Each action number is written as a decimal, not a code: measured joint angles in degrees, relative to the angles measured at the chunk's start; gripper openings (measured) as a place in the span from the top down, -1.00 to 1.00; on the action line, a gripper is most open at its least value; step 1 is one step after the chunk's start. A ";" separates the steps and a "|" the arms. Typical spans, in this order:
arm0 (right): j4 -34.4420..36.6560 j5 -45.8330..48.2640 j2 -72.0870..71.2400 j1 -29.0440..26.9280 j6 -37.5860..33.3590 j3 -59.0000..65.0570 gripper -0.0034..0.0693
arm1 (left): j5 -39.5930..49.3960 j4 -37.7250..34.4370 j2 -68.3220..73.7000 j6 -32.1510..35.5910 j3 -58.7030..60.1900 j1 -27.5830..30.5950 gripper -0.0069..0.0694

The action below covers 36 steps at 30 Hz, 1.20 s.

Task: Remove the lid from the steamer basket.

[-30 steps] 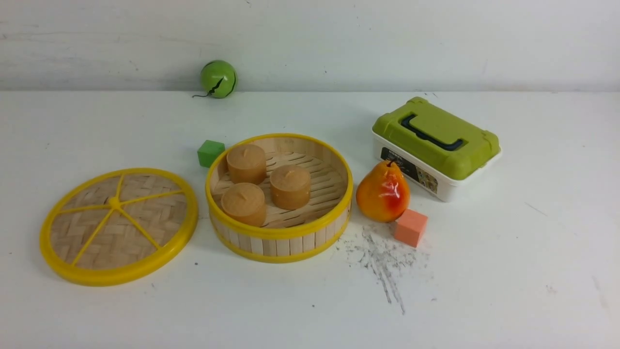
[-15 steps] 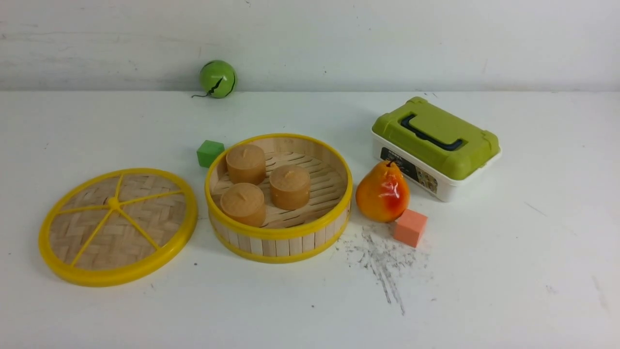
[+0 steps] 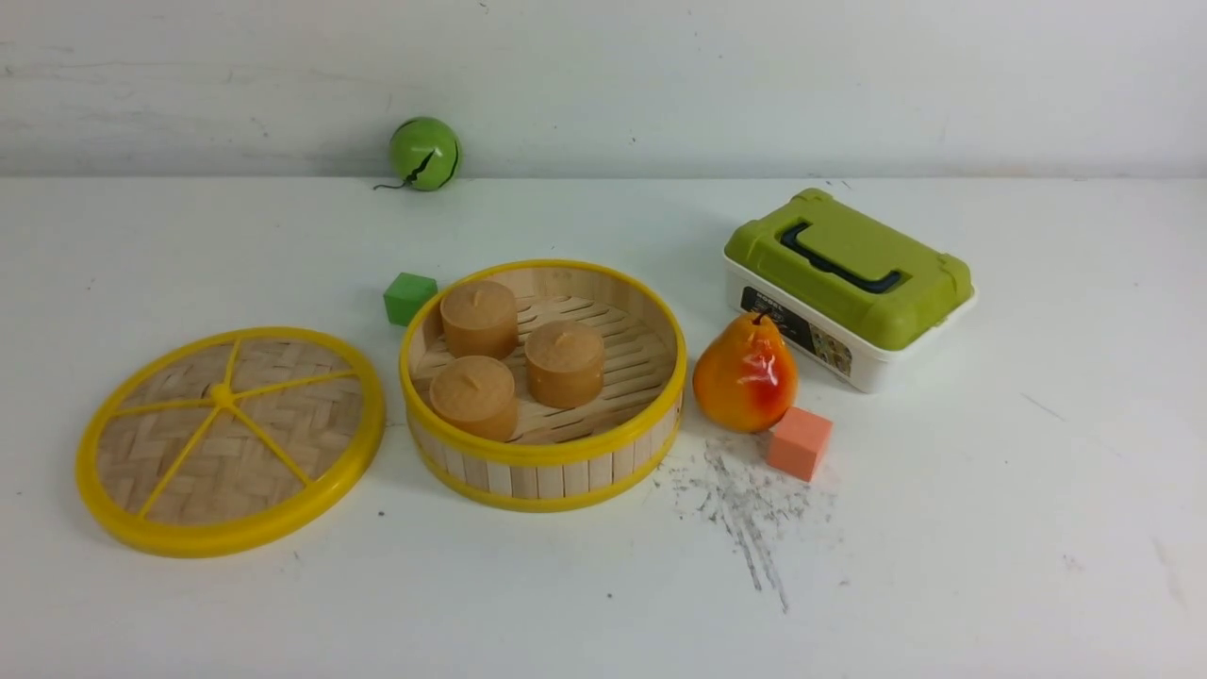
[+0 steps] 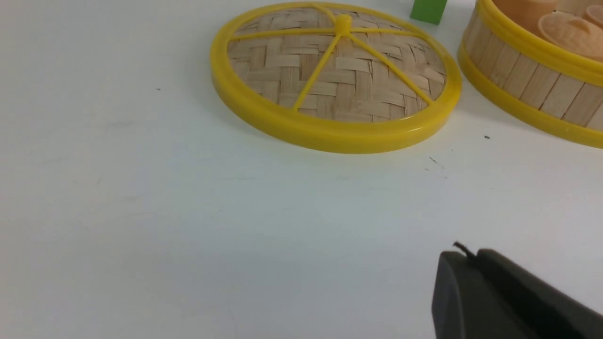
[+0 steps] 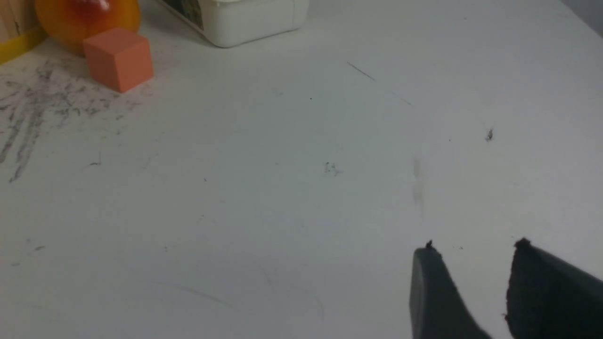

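On the white table point(image 3: 943, 566), nearest the camera, the left gripper point(image 4: 464, 256) hovers with fingers together, the right gripper point(image 5: 473, 254) with fingers apart, both empty; farther, the lid point(image 3: 231, 439) lies flat, knob up, just left of the open steamer basket point(image 3: 544, 460)

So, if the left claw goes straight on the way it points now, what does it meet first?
Probably the lid, at its yellow rim. Only bare table lies between the left claw and it. Depth is unclear, so it might slip past toward the steamer basket.
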 joint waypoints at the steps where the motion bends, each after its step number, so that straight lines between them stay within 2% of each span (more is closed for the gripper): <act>1: 0.00 0.00 0.00 0.00 0.00 0.00 0.25 | 0.00 0.00 0.00 0.00 0.00 0.00 0.76; 36: 0.00 0.00 0.00 0.00 0.00 0.00 0.25 | 0.00 0.00 0.00 0.00 0.00 0.00 0.72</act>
